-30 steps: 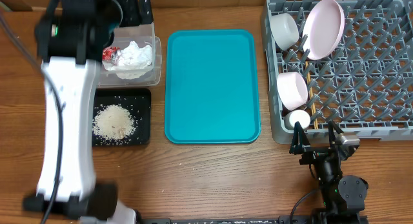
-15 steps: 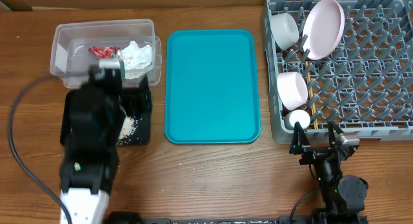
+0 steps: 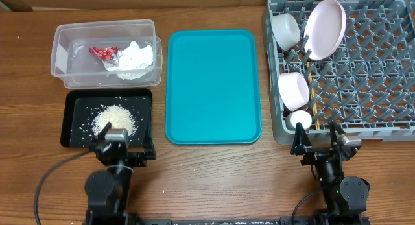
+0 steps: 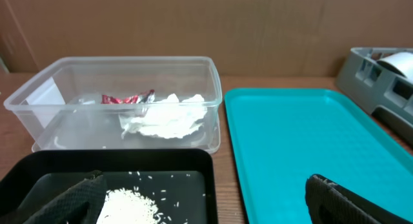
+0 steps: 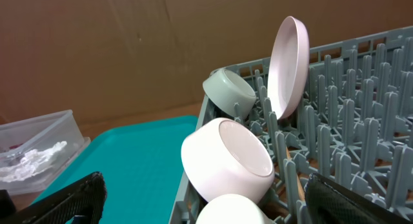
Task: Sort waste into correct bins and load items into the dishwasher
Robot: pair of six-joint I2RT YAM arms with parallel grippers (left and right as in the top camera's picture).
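While tray (image 3: 72, 118) holds rice (image 3: 115, 118), tub (image 3: 78, 74) holds wrapper (image 3: 102, 52) and napkin (image 3: 135, 58).

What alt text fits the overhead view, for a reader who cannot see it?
Dishes stand in a grey rack on the right; a teal tray lies centre, and left, a clear tub holds wrapper and napkin beside a black tray of rice.

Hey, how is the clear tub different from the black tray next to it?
The clear tub is see-through with tall walls; the black tray is opaque and shallow. The tub holds a red wrapper and a white napkin; the tray holds loose rice. Both are rectangular and lie left of the teal tray.
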